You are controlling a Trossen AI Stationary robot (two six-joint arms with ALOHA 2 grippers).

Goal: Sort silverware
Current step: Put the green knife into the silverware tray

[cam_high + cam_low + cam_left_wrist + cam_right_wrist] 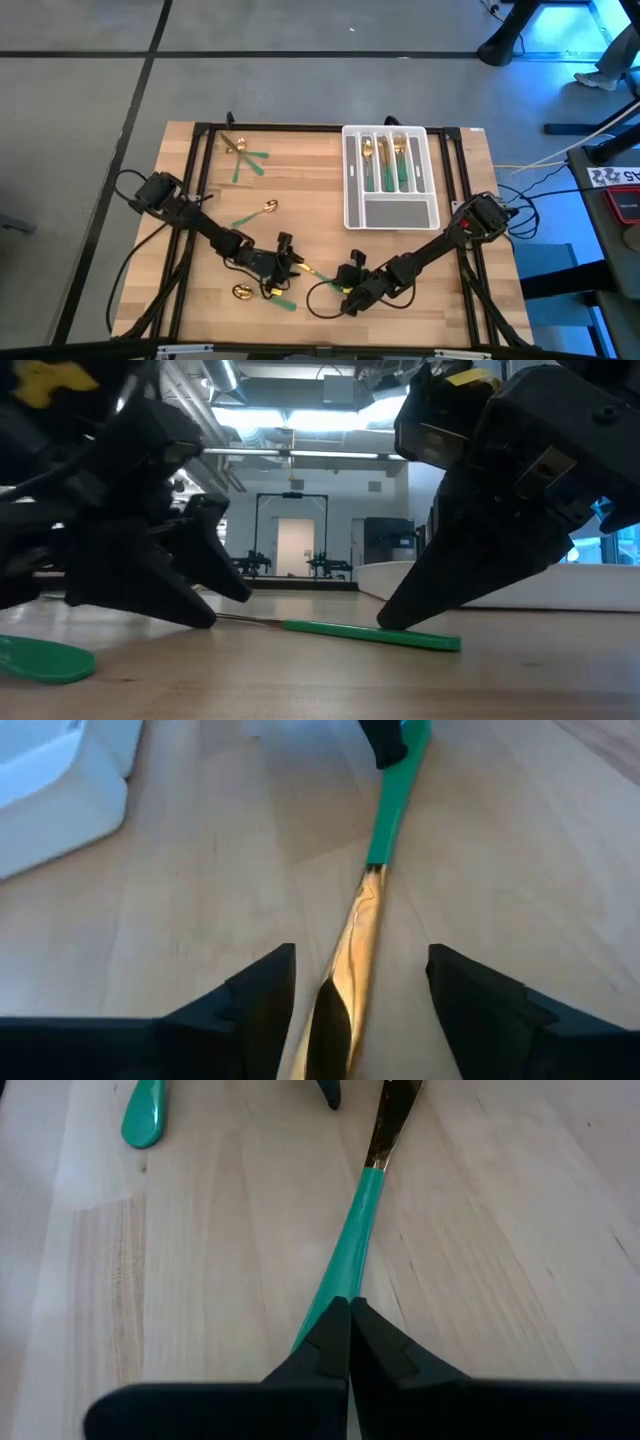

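Near the tabletop's front edge, our right gripper (350, 1330) rests its closed tips on the green-handled, gold-bladed knife (355, 1230), while our left gripper (360, 1005) straddles its blade, fingers apart.

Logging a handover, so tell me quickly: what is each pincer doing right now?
Left pincer: open, fingers on either side of the knife's gold blade, which lies on the table.
Right pincer: closed, its tips resting on the same knife's green handle.

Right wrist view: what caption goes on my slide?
Right hand shut, its tips resting on a knife's green handle; left hand open around its gold blade.
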